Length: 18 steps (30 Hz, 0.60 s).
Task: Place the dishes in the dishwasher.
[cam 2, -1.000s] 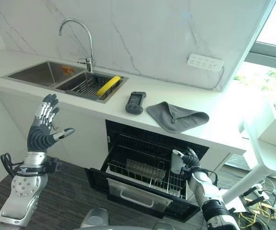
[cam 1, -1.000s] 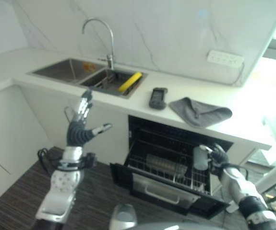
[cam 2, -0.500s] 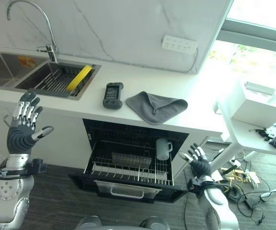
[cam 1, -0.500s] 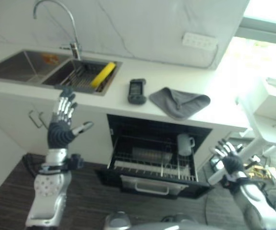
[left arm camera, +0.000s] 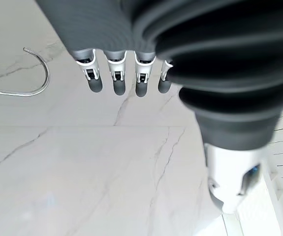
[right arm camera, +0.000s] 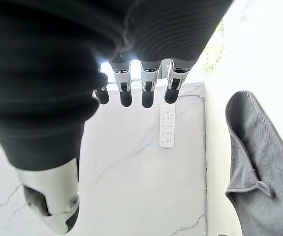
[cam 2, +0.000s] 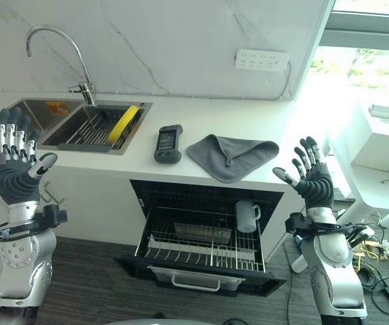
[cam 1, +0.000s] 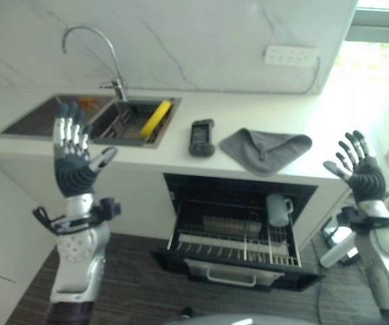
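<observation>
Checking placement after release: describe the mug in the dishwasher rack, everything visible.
The mug is pale, whitish, with a handle on its side towards the robot's right. It stands upright at the right rear of the pulled-out wire rack, under the counter edge. Only the rack touches it. Whether it stands mouth up or down cannot be told. The right hand is raised, open and well clear of it.

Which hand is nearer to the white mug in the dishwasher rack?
The right hand: it is raised, open, just right of the white mug. The left hand is raised far to the left, before the steel sink.
</observation>
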Tool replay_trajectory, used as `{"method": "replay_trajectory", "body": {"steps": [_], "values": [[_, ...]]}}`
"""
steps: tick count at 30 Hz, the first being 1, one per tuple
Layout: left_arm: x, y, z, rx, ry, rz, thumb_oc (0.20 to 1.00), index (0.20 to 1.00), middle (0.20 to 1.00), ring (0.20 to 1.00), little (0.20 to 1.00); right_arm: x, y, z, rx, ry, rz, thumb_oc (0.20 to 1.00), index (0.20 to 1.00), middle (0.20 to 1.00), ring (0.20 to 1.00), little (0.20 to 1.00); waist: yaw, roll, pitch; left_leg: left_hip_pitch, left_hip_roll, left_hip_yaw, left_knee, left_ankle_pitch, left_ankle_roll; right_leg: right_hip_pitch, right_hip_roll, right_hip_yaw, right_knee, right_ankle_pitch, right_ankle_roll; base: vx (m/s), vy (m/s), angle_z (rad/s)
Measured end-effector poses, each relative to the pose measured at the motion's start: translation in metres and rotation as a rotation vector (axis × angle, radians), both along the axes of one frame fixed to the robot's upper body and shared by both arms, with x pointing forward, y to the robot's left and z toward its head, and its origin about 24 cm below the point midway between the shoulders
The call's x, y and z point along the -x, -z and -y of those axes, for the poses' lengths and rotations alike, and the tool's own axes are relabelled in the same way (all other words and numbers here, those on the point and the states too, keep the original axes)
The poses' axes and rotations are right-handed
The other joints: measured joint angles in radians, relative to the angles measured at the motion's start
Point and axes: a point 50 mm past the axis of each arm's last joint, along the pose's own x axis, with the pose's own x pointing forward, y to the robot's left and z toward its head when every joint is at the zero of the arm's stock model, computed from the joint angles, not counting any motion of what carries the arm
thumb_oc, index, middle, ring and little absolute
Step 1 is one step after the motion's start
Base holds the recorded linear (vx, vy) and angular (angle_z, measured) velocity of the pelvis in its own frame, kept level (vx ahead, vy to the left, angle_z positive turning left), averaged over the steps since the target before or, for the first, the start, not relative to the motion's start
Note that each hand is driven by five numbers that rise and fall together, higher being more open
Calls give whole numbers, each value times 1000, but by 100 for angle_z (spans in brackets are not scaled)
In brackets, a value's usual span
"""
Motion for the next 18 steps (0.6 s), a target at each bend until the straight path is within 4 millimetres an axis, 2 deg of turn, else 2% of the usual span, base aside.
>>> {"method": "replay_trajectory", "body": {"steps": [4, 7, 10, 18], "values": [[2, 1, -1, 1, -18, 5, 1000, 1000, 1000, 1000, 1000, 0, -1, 2, 3, 10, 4, 1000, 1000, 1000, 1000, 1000, 4, -3, -5, -10, -3, -21, 0, -1, 0, 3, -2, -24, 0, -3, 3, -32, 15, 16], [3, 0, -3, 12, -37, 13, 1000, 1000, 1000, 1000, 1000, 1, -1, 3, 0, 29, 5, 1000, 1000, 1000, 1000, 1000, 28, -9, -24, -21, -4, -37, 0, -1, 0, 5, -1, -48, 0, -3, 4, -25, 18, 24], [6, -3, -7, 24, -70, 46, 1000, 1000, 1000, 1000, 1000, -1, -4, 3, 13, 45, 15, 1000, 1000, 1000, 1000, 1000, 33, -7, -27, -29, -9, -57, 0, -1, 0, 10, -5, -72, 0, -9, 8, -2, 16, 20], [14, -6, -21, 18, -143, 72, 1000, 1000, 1000, 1000, 1000, -1, -4, 4, 14, 54, 15, 1000, 1000, 1000, 1000, 1000, 28, -10, -28, -17, -17, -57, 1, -11, 1, 18, -6, -74, 1, -29, 24, 37, 38, 1]]}}
